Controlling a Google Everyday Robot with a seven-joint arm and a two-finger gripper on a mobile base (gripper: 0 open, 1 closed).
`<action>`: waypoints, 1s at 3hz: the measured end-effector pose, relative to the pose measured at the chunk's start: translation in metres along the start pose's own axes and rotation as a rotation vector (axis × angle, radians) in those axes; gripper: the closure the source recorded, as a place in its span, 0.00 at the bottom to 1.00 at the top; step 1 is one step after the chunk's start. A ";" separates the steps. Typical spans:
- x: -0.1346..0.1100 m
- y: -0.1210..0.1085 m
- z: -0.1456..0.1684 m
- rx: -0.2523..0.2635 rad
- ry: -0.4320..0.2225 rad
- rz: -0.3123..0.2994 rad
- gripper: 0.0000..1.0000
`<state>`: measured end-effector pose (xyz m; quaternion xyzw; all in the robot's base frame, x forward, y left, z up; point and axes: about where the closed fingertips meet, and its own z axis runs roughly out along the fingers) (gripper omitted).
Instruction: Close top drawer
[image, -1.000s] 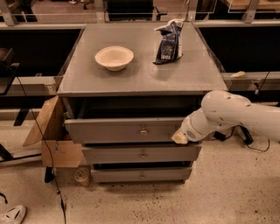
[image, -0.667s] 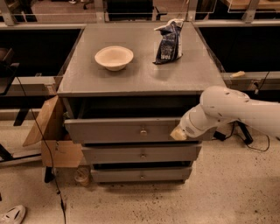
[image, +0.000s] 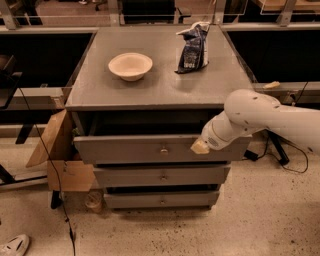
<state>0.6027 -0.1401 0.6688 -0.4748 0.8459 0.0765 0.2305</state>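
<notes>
The top drawer (image: 135, 148) is a wide grey drawer under the cabinet top, with a small metal knob (image: 163, 149) at its middle. It stands pulled out a short way, with a dark gap showing above its front. My gripper (image: 200, 146) reaches in from the right on a white arm and rests against the right part of the drawer's front.
On the grey cabinet top (image: 160, 85) sit a cream bowl (image: 130, 65) and a dark blue bag (image: 193, 46). Two lower grey drawers (image: 162, 176) sit below. An open cardboard box (image: 62, 160) stands at the cabinet's left. Cables lie on the floor to the right.
My gripper has moved a little to the left and further in along the drawer front. The drawer's front has not moved.
</notes>
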 end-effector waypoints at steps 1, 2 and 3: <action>-0.009 0.001 0.002 -0.010 -0.013 -0.011 0.16; -0.009 0.010 -0.001 -0.016 -0.021 -0.019 0.00; -0.009 0.010 -0.001 -0.016 -0.021 -0.019 0.00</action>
